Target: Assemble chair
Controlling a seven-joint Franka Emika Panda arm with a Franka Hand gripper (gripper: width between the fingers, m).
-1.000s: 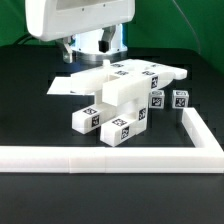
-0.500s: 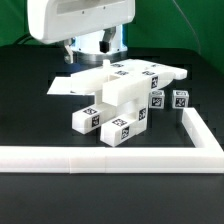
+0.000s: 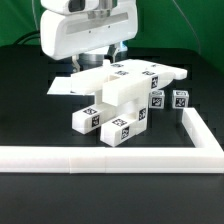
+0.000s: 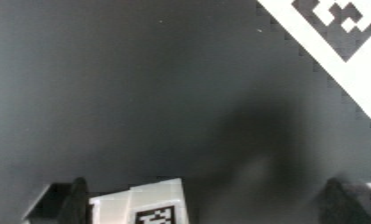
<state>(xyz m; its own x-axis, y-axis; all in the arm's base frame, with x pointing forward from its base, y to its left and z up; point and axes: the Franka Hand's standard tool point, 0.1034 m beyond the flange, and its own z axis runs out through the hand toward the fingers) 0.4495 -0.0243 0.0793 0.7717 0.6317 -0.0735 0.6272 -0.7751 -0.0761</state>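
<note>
1. While the arm (image 3: 85, 35) hangs over the back of the pile in the exterior view, the gripper (image 4: 214, 200) is spread wide and grasps nothing. In the wrist view its fingertips (image 4: 63, 200) are well apart over dark table.
2. Chair parts (image 3: 120, 100) are bunched mid-table (image 3: 30, 120), inside the corner of the L-shaped border rail (image 3: 100, 158).
3. Flat slab (image 3: 150, 72) sits at the back of the pile, tags facing up.
4. Two posts (image 3: 92, 116) lie in front, side by side, tagged ends toward the camera.
5. Two small tagged pieces (image 3: 168, 98) stand next to each other on the exterior view's right, near the rail's short leg.
6. Marker board (image 3: 62, 87) lies flat on the exterior view's left, just beside the pile.
7. In the wrist view, a white tagged piece (image 4: 155, 205) lies between the fingertips, just beside one. Contact cannot be told.
8. A white tagged surface (image 4: 333, 35) also shows there; which part it is cannot be told.
</note>
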